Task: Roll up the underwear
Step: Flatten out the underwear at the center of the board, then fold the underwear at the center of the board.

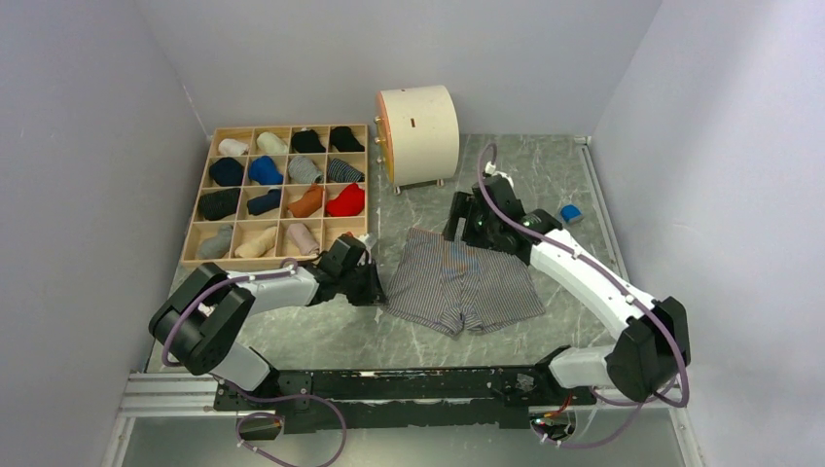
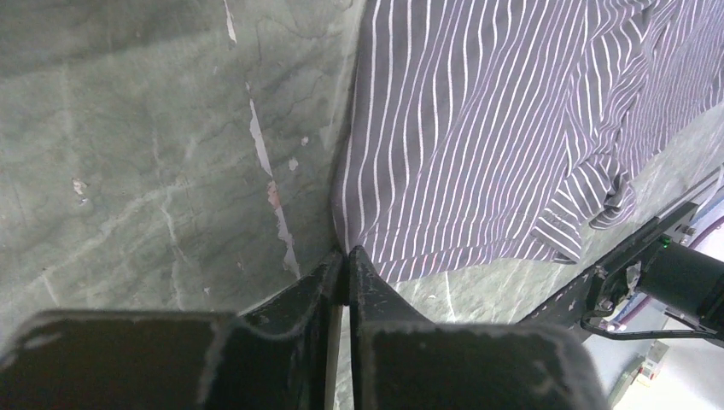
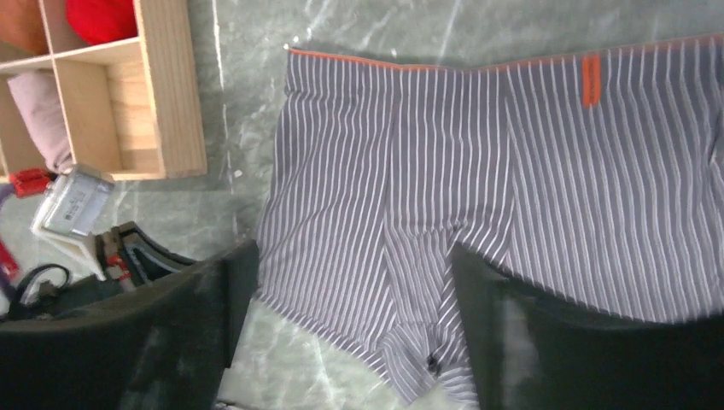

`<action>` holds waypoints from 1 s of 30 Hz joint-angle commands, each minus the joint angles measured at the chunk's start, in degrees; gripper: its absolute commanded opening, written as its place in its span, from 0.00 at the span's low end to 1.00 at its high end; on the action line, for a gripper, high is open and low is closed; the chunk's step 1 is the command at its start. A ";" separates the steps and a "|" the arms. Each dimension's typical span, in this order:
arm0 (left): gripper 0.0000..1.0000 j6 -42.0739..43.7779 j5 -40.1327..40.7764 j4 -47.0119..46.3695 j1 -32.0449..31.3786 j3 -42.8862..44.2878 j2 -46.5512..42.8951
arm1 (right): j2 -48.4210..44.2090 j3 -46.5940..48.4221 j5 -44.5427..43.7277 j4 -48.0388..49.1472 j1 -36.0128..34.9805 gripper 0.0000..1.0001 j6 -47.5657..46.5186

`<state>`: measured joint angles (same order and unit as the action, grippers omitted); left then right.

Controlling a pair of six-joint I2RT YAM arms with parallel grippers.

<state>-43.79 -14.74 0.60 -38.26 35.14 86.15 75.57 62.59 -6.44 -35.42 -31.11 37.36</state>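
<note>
Top external: wooden tray (image 1: 282,127) holds rolled garments in compartments, pale pink roll (image 1: 302,236) in bottom row. Flat on table (image 1: 321,331), between grippers: striped underwear (image 1: 462,282).
Left wrist: left gripper (image 2: 346,256) tips together, pinching underwear's edge.
Right wrist: right gripper (image 3: 354,273) fingers apart above underwear; red roll (image 3: 102,17) in tray compartment.

You have no readable text, numbers or brand marks in any view. The orange tab (image 3: 590,80) at the waistband of the striped underwear (image 3: 478,171) shows no lettering you could make out. The silver module (image 3: 72,201) at the left of the right wrist view is too blurred to read.
</note>
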 commanded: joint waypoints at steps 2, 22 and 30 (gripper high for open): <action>0.05 1.05 1.08 3.47 -0.04 -1.12 2.21 | -3.99 -9.76 1.06 16.41 1.16 1.00 2.85; 0.15 1.73 1.54 4.14 0.77 -1.79 -0.26 | 41.12 31.61 -19.04 -2.05 -12.92 0.52 4.99; 0.34 2.12 1.49 5.02 0.95 -1.89 -0.68 | 47.82 37.37 -23.66 -5.64 -13.41 0.50 4.69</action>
<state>-43.79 -15.84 0.45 -37.80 34.92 85.71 121.78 96.05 -25.23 -37.65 -44.66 41.85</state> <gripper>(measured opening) 0.311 0.510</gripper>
